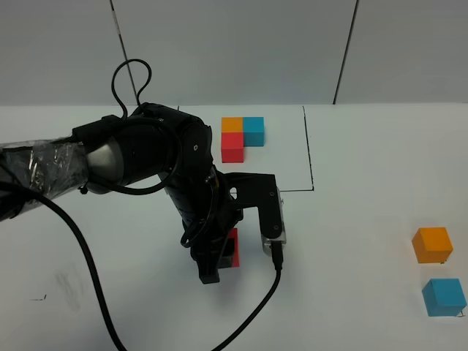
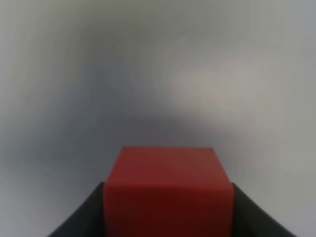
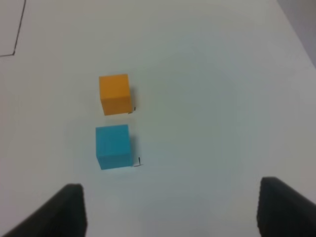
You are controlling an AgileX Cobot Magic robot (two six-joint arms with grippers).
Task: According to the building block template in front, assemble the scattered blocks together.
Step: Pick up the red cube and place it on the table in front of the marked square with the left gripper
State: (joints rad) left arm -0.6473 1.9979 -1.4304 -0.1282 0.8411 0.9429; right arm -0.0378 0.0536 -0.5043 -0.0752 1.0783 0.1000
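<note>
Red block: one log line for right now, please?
left gripper: shut on red block | right gripper: open | orange block, blue block: untouched

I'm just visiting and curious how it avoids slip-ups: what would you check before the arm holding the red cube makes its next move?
1. Left gripper shut on red block: ok.
2. Red block centred in the grip: ok.
3. Red block lifted off the table: cannot tell.
4. Building block template unobstructed for reference: ok.
5. Orange block and blue block apart, far from left gripper: ok.
6. Right gripper open, touching neither: ok.
</note>
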